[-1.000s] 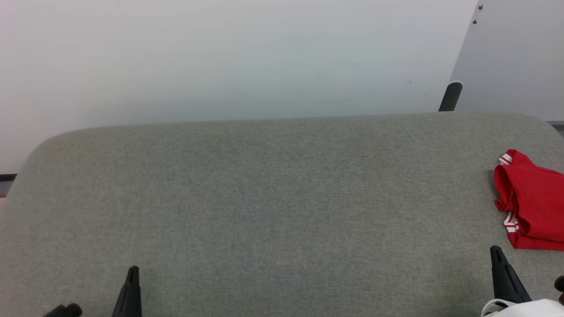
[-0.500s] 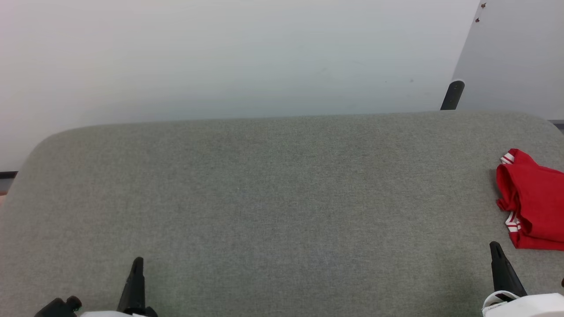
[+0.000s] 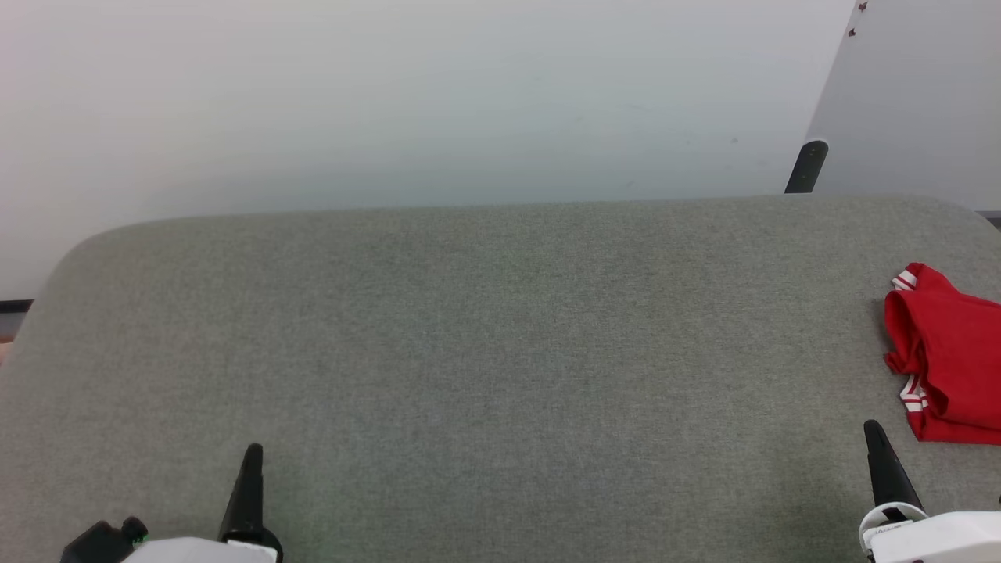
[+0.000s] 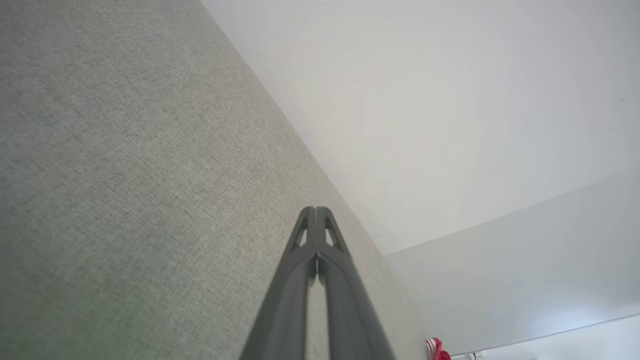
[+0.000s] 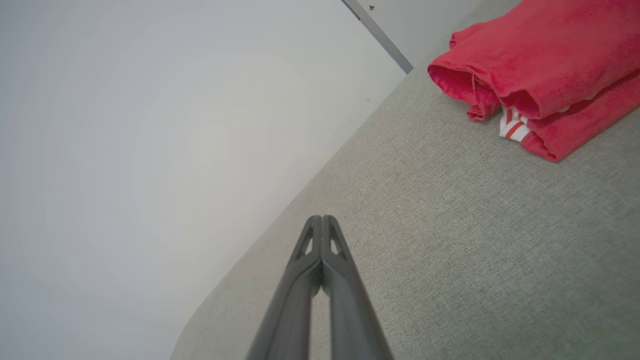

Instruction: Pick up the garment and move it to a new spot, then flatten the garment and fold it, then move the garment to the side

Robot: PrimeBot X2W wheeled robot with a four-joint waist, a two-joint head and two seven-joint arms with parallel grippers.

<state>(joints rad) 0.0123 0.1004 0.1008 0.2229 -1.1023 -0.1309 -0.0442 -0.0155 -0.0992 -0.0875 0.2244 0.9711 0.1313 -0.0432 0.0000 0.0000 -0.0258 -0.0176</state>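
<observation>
Looks basically done: shirt (image 3: 950, 360) folded into a bundle and parked at the right edge of the table (image 3: 469, 352). Both sets of jaws clenched empty at the near side. Nothing obvious left to do.
</observation>
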